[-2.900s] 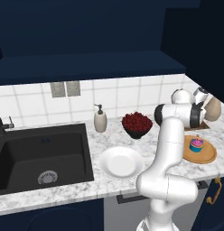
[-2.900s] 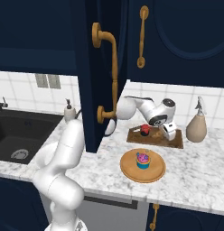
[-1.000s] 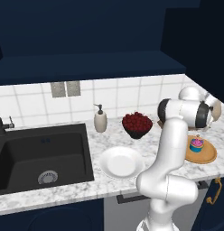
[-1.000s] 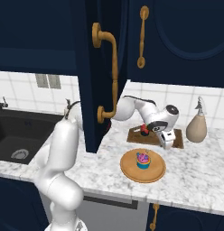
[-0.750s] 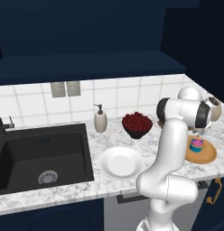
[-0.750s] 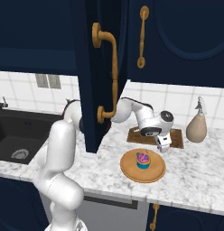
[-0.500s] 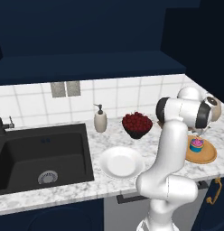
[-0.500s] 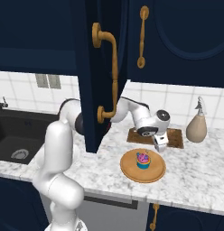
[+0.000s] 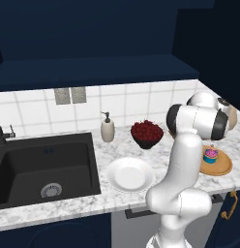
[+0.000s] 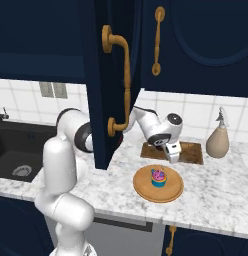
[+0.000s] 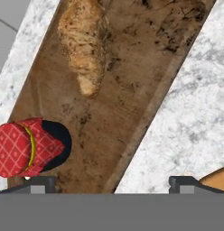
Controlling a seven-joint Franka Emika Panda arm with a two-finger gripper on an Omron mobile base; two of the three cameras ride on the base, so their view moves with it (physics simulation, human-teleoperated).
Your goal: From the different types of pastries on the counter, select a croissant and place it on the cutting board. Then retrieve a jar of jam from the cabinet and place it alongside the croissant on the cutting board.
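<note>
We look across a marble bench (image 10: 216, 180) under navy wall cabinets; one cabinet (image 10: 113, 75) door stands open toward us in the right base view. Our white arm reaches from the lower left of that view toward the bench's back, at about one o'clock from its base.

There, against the tiled wall, lies the dark-brown board (image 10: 188, 152). In the hand view it runs as a diagonal band, and both task things sit on it. The croissant (image 11: 84, 43) lies at eleven o'clock, golden and flaky. The jam jar (image 11: 28, 146), with its red checked cap, stands at eight o'clock, near the croissant but apart from it.

Our claw (image 10: 173, 155) hangs over the board with its jaws spread wide and nothing between them. Its two dark tips show at the bottom of the hand view, one beside the jar, the other over bare marble; neither touches anything.

A round tan disc (image 10: 158, 186) holding the pink cupcake (image 10: 157, 177) sits at the bench front, at six o'clock from the board.

We judge both placements made, with the jar let go a while ago. What remains, we think, is to lift straight away without nudging the jar, which stands close to the left tip.
</note>
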